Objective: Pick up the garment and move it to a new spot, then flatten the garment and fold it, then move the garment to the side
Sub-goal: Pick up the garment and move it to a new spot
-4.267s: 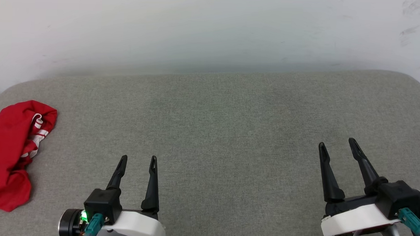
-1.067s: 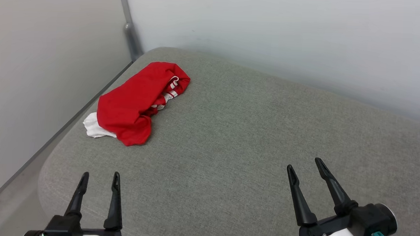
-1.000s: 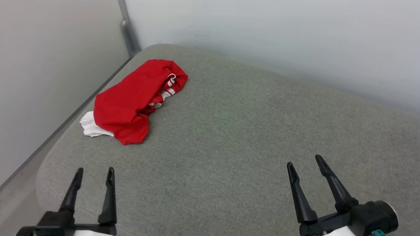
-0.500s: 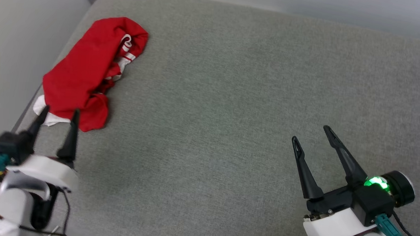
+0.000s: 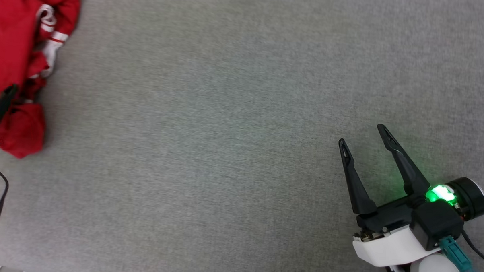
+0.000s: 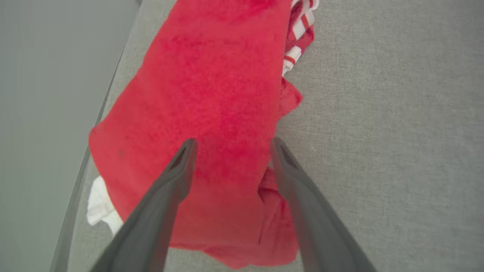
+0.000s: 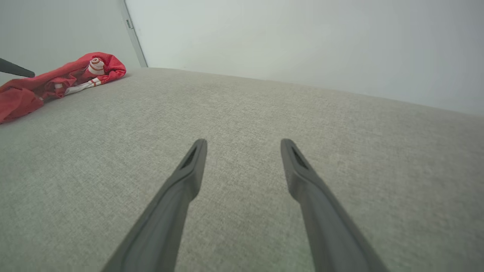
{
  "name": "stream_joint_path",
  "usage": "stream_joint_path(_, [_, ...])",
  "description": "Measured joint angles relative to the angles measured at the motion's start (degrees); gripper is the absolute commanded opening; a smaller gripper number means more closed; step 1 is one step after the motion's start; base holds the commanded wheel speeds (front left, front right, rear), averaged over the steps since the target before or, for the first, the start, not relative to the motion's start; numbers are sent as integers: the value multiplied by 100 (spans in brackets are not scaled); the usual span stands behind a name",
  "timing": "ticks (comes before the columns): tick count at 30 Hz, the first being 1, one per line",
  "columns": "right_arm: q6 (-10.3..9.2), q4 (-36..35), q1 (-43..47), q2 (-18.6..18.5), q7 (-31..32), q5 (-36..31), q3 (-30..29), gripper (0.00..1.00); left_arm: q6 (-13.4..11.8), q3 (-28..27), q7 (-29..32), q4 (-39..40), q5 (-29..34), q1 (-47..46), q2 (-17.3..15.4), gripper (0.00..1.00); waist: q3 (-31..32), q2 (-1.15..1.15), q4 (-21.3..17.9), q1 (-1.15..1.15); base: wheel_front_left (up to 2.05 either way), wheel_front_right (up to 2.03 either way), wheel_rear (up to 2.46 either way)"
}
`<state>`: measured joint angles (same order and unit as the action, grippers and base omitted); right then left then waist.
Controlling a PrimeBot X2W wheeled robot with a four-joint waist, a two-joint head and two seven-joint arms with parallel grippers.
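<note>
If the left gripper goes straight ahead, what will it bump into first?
Probably the red shirt: it lies right ahead of the left gripper, seen between its open fingers. How near it is, I can't tell.

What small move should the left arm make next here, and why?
Probably lower the left gripper onto the crumpled red jersey shirt with white striped trim and close. Its dark fingers stand open over the red cloth, nothing gripped; the shirt lies bunched near the edge of the grey fabric surface. The right gripper, open, is far off.
</note>
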<state>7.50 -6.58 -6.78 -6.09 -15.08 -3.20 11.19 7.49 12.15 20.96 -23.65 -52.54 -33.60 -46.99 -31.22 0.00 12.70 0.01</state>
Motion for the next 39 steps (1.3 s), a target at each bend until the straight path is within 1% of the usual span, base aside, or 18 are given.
stream_joint_path(4, [0,-11,-42,4,-1,-42,-7,100,0,97,701,-92,-615,-257,-300,100,-279,0,-169,0,0,0,0])
stream_joint_path(5, [1,-32,-97,31,-2,-58,-21,100,0,165,1036,-225,-836,-419,-444,100,-438,0,-284,0,0,0,0])
stream_joint_path(10, [4,-54,-127,71,-19,-91,-26,100,0,358,1370,-381,-982,-573,-509,100,-596,0,-407,0,0,0,0])
stream_joint_path(12, [4,-51,-144,76,-25,-92,-25,100,0,428,1385,-431,-989,-615,-521,13,-613,0,-424,0,0,0,0])
stream_joint_path(13, [4,-44,-148,78,-25,-92,-24,100,0,448,1383,-465,-1006,-643,-524,0,-610,0,-427,0,0,0,0])
stream_joint_path(16, [4,26,-169,85,-24,-93,-11,100,-9,524,1274,-579,-1011,-665,-521,0,-548,0,-434,-1,0,0,0])
stream_joint_path(20, [3,167,-197,108,-19,-88,18,100,-8,578,978,-688,-970,-664,-535,0,-360,0,-443,0,0,0,0])
stream_joint_path(26, [2,364,-110,158,-1,-18,74,100,-8,615,372,-648,-890,-645,-730,0,137,0,-463,-1,0,0,0])
stream_joint_path(32, [2,522,75,235,-1,114,52,100,-8,826,-311,-180,-487,-593,-1040,0,808,0,-497,-1,0,0,0])
stream_joint_path(34, [2,561,141,256,-1,136,15,100,-9,937,-485,69,-332,-593,-1091,0,1040,0,-514,-1,0,0,0])
stream_joint_path(39, [1,655,319,290,-1,201,-57,100,-9,1195,-786,728,115,-603,-1076,0,1609,0,-575,-2,0,0,0])
